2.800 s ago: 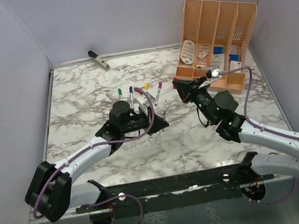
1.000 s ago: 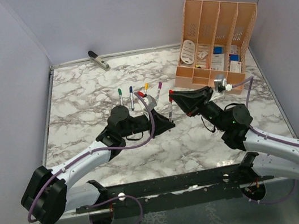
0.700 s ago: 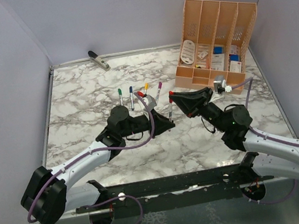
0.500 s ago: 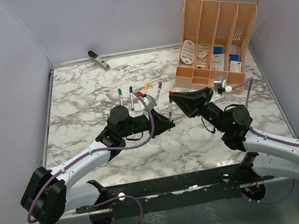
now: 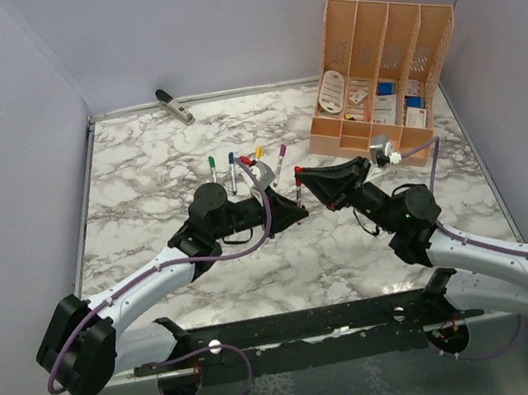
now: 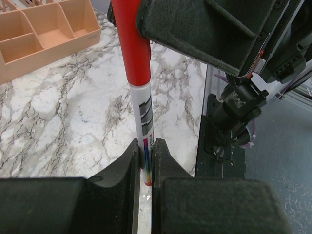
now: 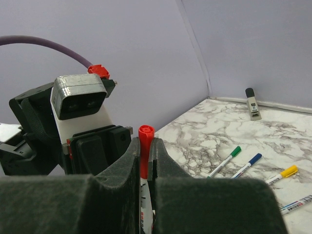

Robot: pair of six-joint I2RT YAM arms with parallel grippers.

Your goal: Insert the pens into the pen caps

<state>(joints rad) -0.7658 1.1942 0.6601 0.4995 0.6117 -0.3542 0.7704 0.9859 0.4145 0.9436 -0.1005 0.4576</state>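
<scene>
A silver-grey pen [image 6: 145, 114] stands upright between my two grippers, with the red cap [image 6: 134, 46] on its upper end. My left gripper [image 6: 145, 146] is shut on the barrel's lower end. My right gripper [image 7: 145, 144] is shut on the red cap [image 7: 145, 139]. In the top view the left gripper [image 5: 297, 210] and right gripper [image 5: 307, 178] meet at the pen [image 5: 298, 190] over the table's middle. The green [image 7: 225, 160], blue [image 7: 246, 165], yellow [image 7: 283, 174] and one more pen [image 7: 297, 204] lie on the marble; the first three carry caps.
An orange desk organiser [image 5: 381, 46] stands at the back right and also shows in the left wrist view [image 6: 44, 36]. A grey-black stapler [image 5: 174, 105] lies at the back wall. The loose pens [image 5: 232, 169] lie just behind the left gripper.
</scene>
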